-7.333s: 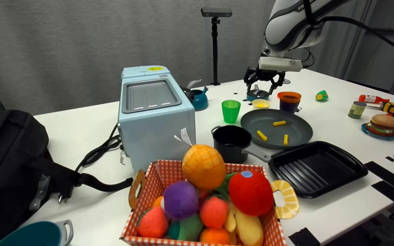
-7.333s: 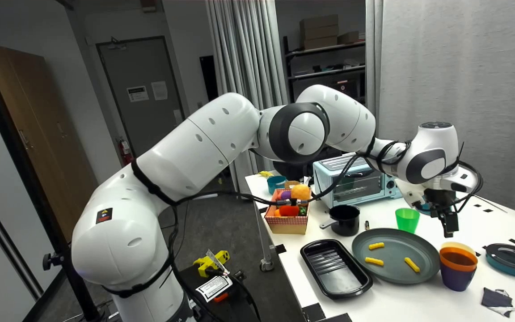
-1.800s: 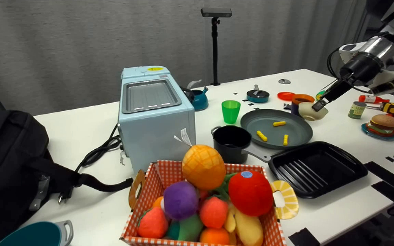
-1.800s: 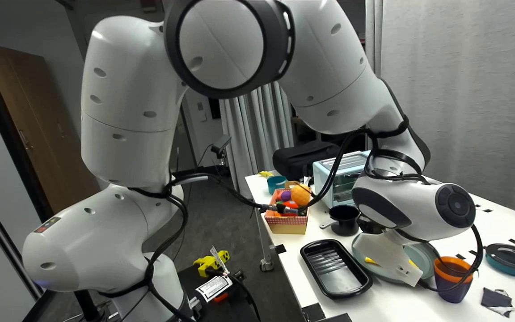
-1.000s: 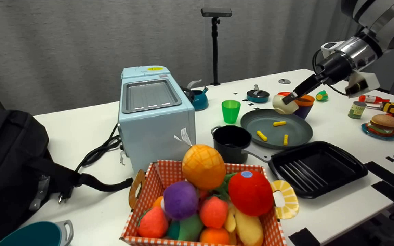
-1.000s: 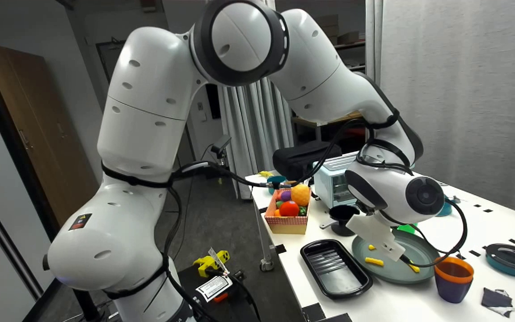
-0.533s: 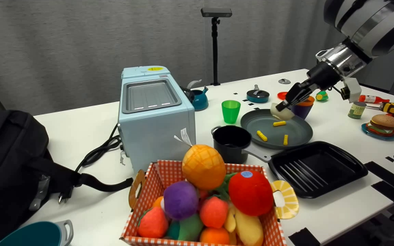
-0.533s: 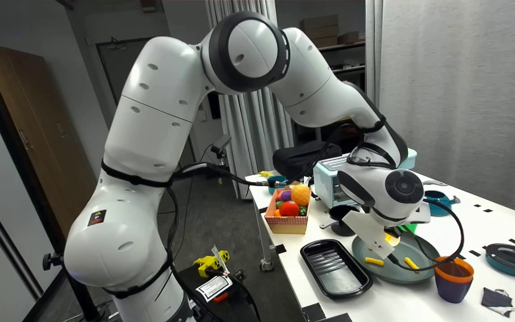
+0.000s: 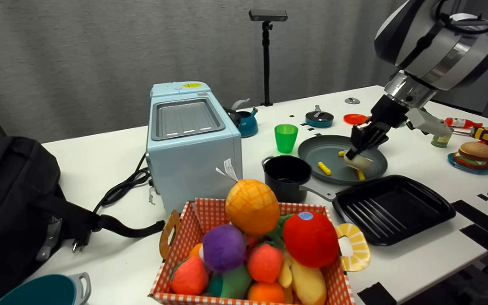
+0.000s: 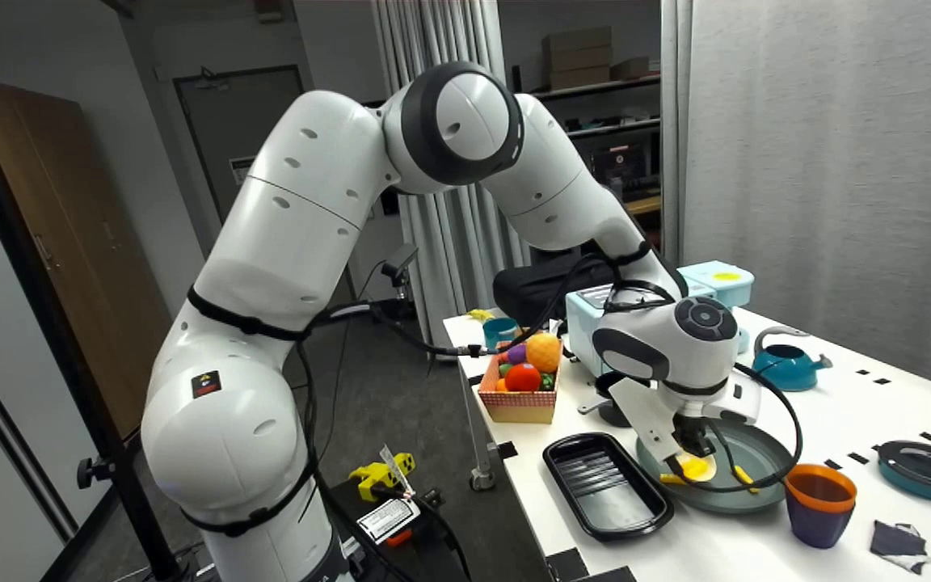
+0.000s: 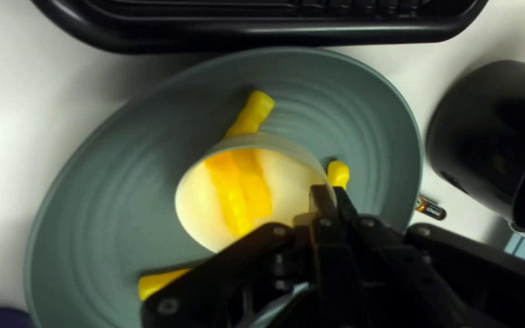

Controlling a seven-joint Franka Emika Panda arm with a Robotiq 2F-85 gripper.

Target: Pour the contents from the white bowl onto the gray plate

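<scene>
White tabletop [image 9: 422, 156] w/ gray curtain [image 9: 100, 55] behind; on it a lt-blue toaster oven [image 9: 195, 165], black backpack [image 9: 11, 199] & red-checked basket [image 9: 208, 209] of plush fruit [image 9: 311, 241]; green cup [image 9: 286, 140], black pot [image 9: 285, 192] & black ridged tray [image 9: 400, 203] stand round the gray plate [image 11: 98, 218]; small battery [image 11: 431, 208] near plate's rim, pot side, in wrist view; in an exterior view also a door [image 10: 231, 117], shelves [image 10: 615, 129] & orange/purple cup stack [image 10: 821, 509] near the plate.

A few secs earlier the white bowl [image 11: 285, 182] stood on the table by the plate; now it's over the plate, tilted; vs. half a sec ago it's further toward the tray; whether it touches the plate, can't tell.

Yellow sticks [image 11: 244, 196]: at least 2 in the bowl, side by side; 3 more on the plate, tray-side one partly hidden by the bowl.

Gripper [image 11: 330, 198]: fingers narrow, nearly together, pinching the bowl's rim btwn the tips, pot side in wrist view.
</scene>
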